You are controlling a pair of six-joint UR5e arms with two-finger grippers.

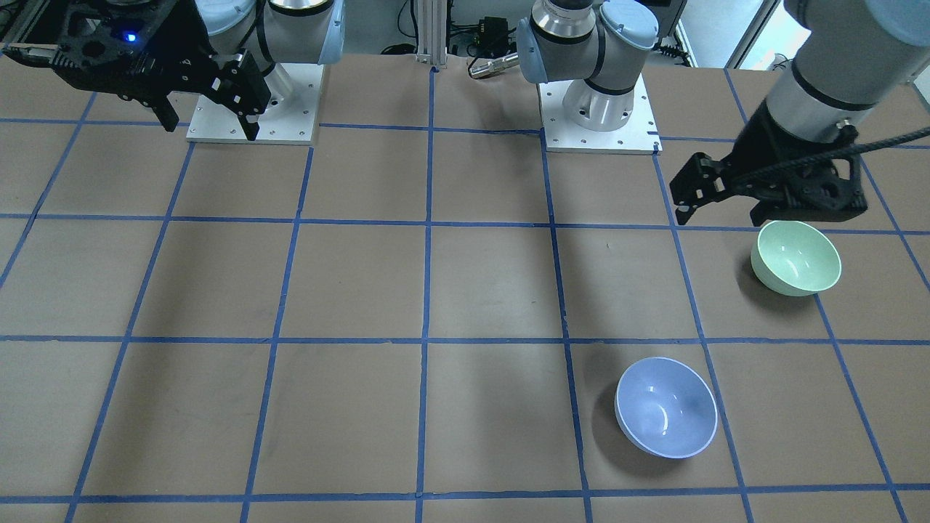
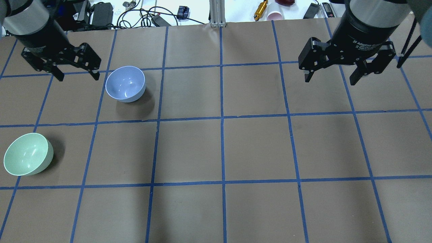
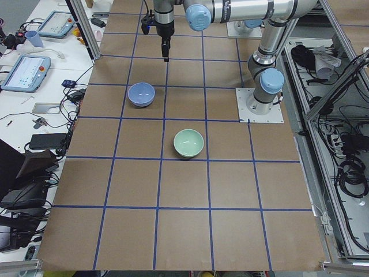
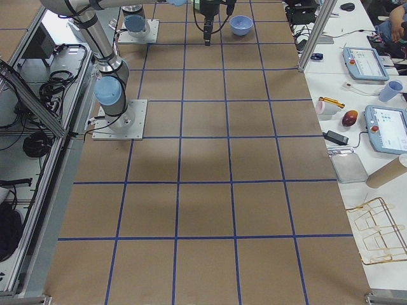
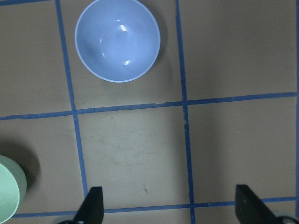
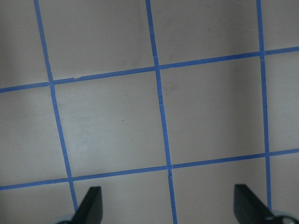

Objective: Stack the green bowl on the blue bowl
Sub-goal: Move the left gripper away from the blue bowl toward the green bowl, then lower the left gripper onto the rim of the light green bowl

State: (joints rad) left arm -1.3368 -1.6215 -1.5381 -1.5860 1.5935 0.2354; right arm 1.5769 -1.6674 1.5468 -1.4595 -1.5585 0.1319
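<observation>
The green bowl [image 2: 28,154] stands upright on the brown table at the near left; it also shows in the front view [image 1: 796,258] and at the left wrist view's left edge [image 5: 7,196]. The blue bowl [image 2: 125,83] stands upright farther back and to the right of it, also in the front view [image 1: 666,407] and the left wrist view [image 5: 117,39]. The bowls are apart. My left gripper [image 2: 78,76] is open and empty, raised just left of the blue bowl. My right gripper [image 2: 330,80] is open and empty, high over the bare right half.
Blue tape lines [image 2: 221,118] mark a grid on the table. The two arm bases [image 1: 253,102] [image 1: 599,109] stand at the robot's edge. Cables and a yellow tool [image 2: 261,10] lie beyond the far edge. The right wrist view shows only bare table [image 6: 112,121].
</observation>
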